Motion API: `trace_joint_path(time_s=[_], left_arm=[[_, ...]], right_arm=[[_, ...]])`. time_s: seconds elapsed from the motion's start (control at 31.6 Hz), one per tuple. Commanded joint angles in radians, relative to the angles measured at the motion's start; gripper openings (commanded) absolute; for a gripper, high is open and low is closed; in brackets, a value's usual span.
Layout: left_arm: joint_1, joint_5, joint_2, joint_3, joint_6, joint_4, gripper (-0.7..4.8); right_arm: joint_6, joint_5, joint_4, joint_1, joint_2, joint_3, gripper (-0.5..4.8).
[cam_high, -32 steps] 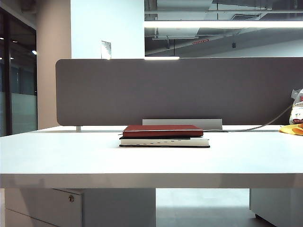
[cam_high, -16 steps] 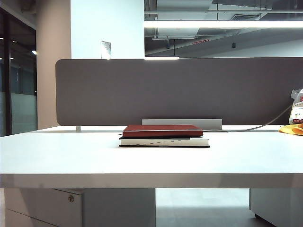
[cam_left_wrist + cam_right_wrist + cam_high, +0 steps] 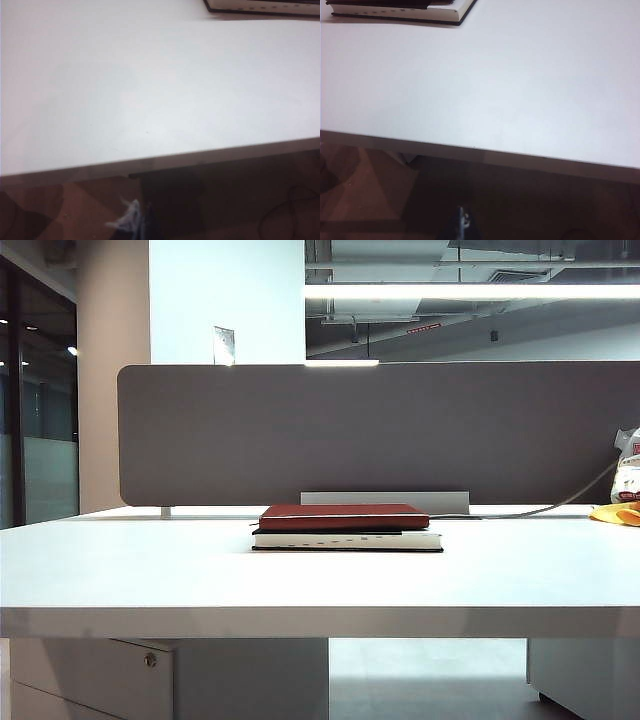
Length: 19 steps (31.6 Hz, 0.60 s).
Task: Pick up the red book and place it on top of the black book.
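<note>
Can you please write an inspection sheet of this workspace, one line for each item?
Surface: white table, bare in front of the books.
Job's things: red book lies flat on the black book.
Clutter: yellow object and a packet at the right edge.
End effectors: left shut; right shut; both back at the table's near edge.
Cables: one grey cable along the divider.
Surroundings: grey divider, drawer unit below.

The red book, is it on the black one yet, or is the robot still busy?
Looks done: the red book lies flat on the black book on the white table. Nothing is in hand: the left gripper and right gripper sit back past the table's near edge, away from the books, apparently empty. Nothing seems left to do.
</note>
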<state>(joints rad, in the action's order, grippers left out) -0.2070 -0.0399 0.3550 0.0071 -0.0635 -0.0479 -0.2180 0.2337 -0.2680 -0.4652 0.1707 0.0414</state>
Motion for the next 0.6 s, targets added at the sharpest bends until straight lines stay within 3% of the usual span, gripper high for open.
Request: trace_joint_path(time_s=[0.03, 0.32, 0.44, 0.6], left_arm=[[0.000, -0.002, 0.000, 0.000, 0.004, 0.011, 0.13], [0.000, -0.002, -0.152, 0.000, 0.004, -0.018, 0.13], [0.014, -0.011, -0.224, 0.000, 0.004, -0.018, 0.13], [0.102, -0.031, -0.288, 0.000, 0.004, -0.019, 0.13]], right_arm=[[0.003, 0.000, 0.011, -0.001, 0.001, -0.002, -0.01], [0.003, -0.004, 0.011, 0.035, -0.082, -0.002, -0.01], [0.003, -0.004, 0.011, 0.117, -0.147, -0.001, -0.01], [0.003, -0.004, 0.011, 0.239, -0.168, 0.001, -0.01]])
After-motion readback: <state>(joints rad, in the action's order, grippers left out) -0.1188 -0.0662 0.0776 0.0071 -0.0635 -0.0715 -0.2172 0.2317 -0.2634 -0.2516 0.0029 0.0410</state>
